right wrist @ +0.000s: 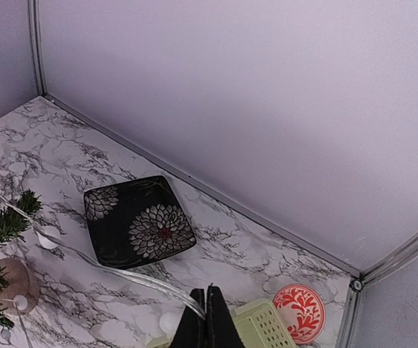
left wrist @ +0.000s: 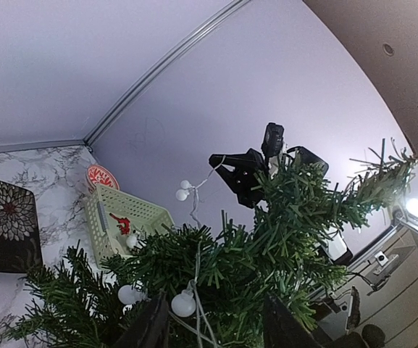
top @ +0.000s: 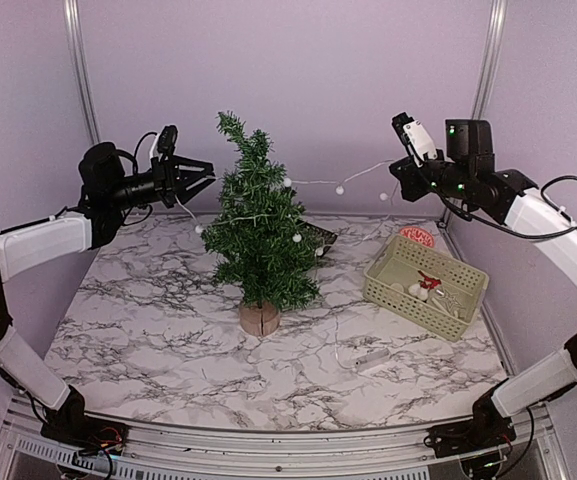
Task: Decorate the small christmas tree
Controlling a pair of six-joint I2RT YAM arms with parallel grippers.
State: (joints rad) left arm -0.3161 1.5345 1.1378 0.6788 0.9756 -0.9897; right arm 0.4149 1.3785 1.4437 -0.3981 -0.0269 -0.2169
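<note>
**String stretched from the right gripper to the tree**

The right gripper (right wrist: 207, 293) is closed tight on a thin clear string (top: 318, 182) of small white bulbs, held high near the back wall. The string sags across to the tree (top: 258, 230). The left gripper (top: 200, 174) hovers at the tree's upper left with its fingers (left wrist: 151, 326) apart. Needles and bulbs lie between them, and I see nothing pinched.

The tree stands upright at mid-table on a round wooden base (top: 259, 319), left of the basket (top: 388, 290).

It looks light and top-heavy, with springy bristles that give under a finger and snag the limp string. A hard tug on the string would likely tip it. The trunk or base seems the firm place to hold. The branches only bend.

The left wrist view shows bulbs (left wrist: 183, 303) nested in the branches and the right gripper beyond the treetop. The right wrist view shows the whole flowered plate (right wrist: 138, 221), which the tree half hides from above. The top and right wrist views show the base.
</note>
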